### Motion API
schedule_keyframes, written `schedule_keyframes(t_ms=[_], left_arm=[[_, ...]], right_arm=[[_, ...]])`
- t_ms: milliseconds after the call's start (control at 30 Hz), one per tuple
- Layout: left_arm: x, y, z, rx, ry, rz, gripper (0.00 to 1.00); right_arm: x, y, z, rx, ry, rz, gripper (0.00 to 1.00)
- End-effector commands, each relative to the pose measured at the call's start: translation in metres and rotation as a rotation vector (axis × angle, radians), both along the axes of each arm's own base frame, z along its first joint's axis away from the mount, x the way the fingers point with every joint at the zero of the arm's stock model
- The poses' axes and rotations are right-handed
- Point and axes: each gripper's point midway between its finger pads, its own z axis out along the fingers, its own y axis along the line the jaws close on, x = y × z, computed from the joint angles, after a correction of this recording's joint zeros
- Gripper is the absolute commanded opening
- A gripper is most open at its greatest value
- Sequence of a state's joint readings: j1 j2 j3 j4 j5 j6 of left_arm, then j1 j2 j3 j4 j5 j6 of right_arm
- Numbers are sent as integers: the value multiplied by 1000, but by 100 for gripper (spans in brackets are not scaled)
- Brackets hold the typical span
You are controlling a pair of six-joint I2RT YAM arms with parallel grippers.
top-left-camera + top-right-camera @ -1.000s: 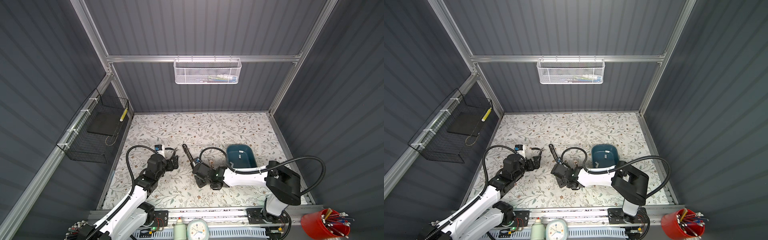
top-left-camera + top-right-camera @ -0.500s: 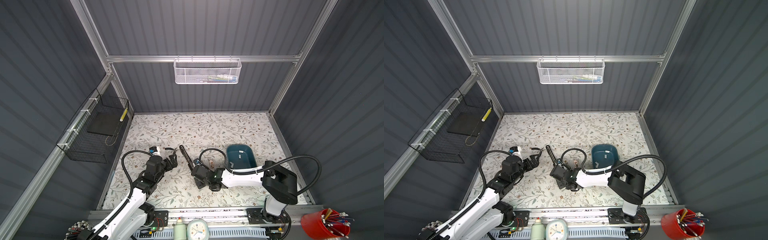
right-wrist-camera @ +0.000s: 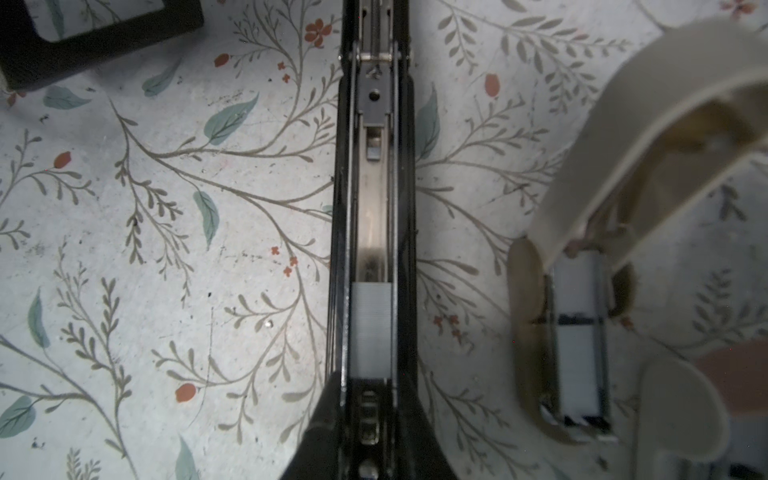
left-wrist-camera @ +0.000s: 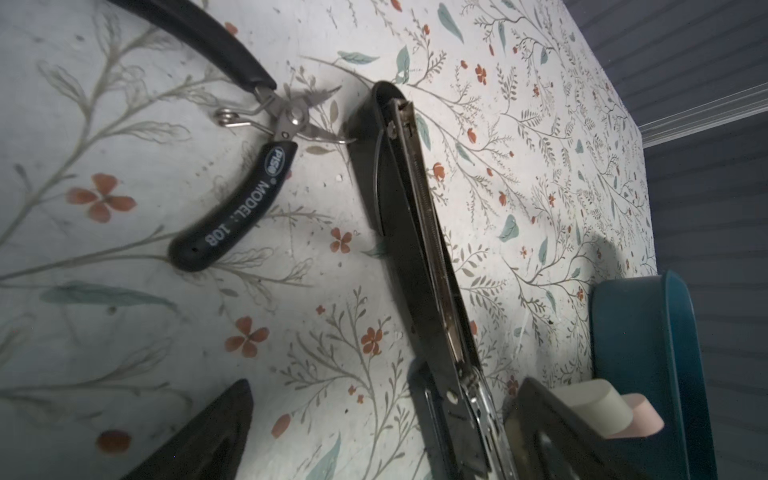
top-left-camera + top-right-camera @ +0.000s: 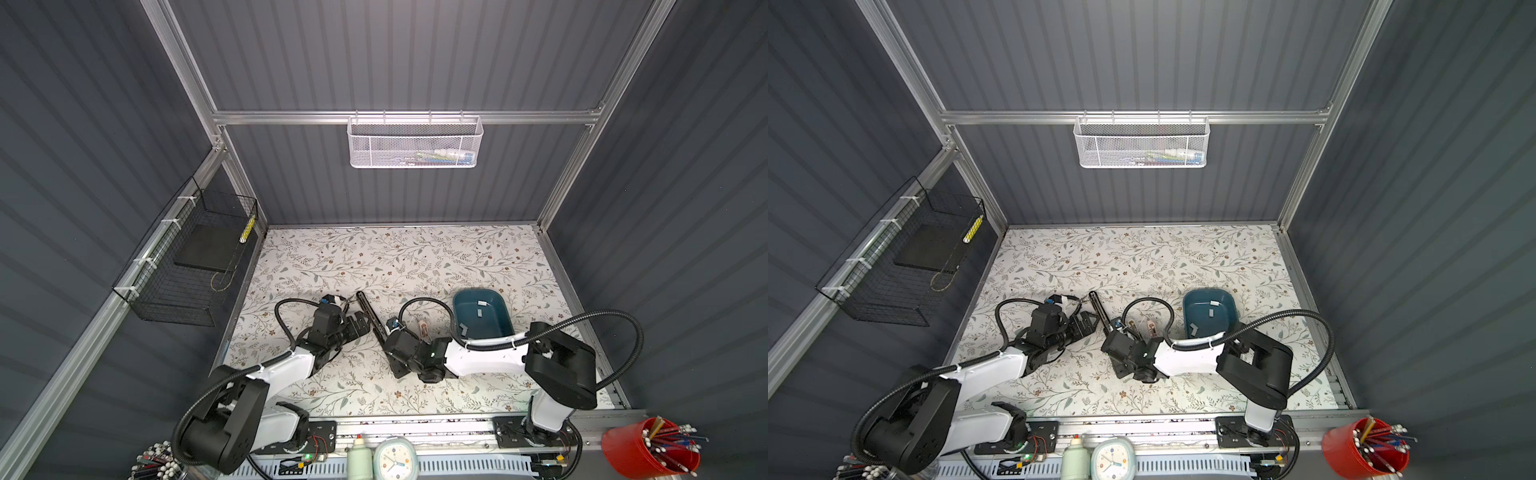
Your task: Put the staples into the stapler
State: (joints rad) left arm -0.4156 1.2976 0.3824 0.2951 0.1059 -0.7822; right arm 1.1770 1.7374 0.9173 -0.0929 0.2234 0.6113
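A strip of staples [image 3: 371, 328] already lies in the channel of the open black stapler [image 3: 371, 208] on the tabletop [image 3: 124, 257]. The right pincer [image 3: 372, 388] clamps its rail; the left pincer [image 5: 359, 325] hangs wide open nearby. I'd seat the strip flat, then close it squarely.

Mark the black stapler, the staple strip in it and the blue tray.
black stapler [image 3: 376, 216]: right wrist view, its open metal channel.
staple strip [image 3: 371, 328]: right wrist view, the strip's middle.
blue tray [image 5: 492, 322]: in a top view, its bare floor.
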Motion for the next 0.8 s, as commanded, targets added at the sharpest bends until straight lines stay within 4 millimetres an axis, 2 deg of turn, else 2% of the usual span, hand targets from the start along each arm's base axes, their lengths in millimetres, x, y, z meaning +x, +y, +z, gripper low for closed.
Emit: schedule_keyframes(t_ms=[0, 233, 767], left_arm=[[16, -7, 16, -63, -39, 29, 100], [25, -24, 4, -116, -8, -8, 99], [57, -47, -44, -147, 88, -25, 97]], right_arm=[[-6, 4, 4, 40, 14, 12, 3], [-6, 4, 5, 35, 7, 21, 2], [-18, 8, 4, 54, -20, 72, 0]])
